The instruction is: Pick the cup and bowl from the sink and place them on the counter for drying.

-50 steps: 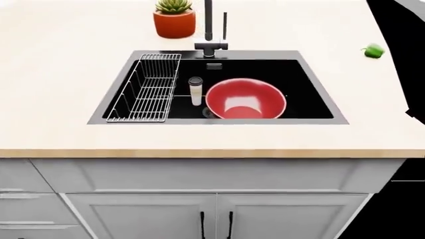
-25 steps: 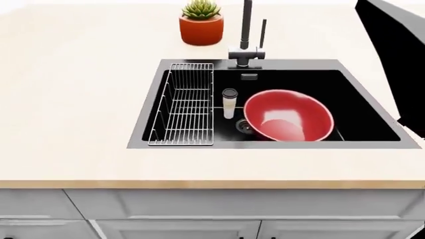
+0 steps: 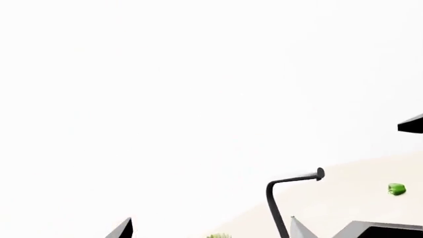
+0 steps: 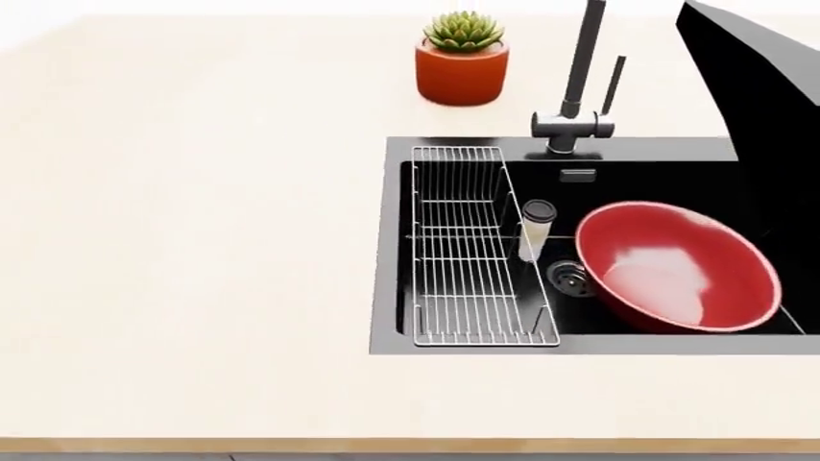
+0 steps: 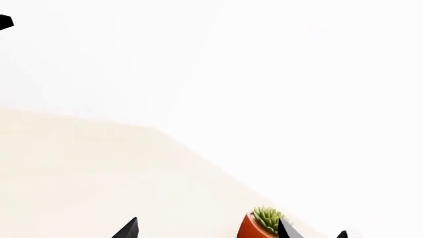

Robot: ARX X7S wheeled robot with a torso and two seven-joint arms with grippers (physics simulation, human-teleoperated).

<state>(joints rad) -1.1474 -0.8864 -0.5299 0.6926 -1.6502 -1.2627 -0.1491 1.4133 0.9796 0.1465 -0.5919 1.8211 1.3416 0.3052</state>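
From the head camera I see the sink [image 4: 391, 240] set into the right part of the counter [image 4: 192, 240]. The cup [image 4: 537, 229] stands upright in the basin, just beside the wire rack [image 4: 468, 250] and next to the drain [image 4: 566, 277]. The bowl [image 4: 677, 266] sits in the basin on the far side of the drain from the rack, tilted, its glossy inside facing me. The faucet [image 4: 579, 86] rises behind the basin, and a potted succulent [image 4: 462, 60] stands on the counter near it.

A dark arm appears at the top right of the head view. My left gripper [image 3: 208, 229] shows only two dark tips set wide apart, holding nothing, and my right gripper [image 5: 208, 229] likewise has its tips spread and empty. The left wrist camera also catches a small green pepper [image 3: 396, 188] on the counter.
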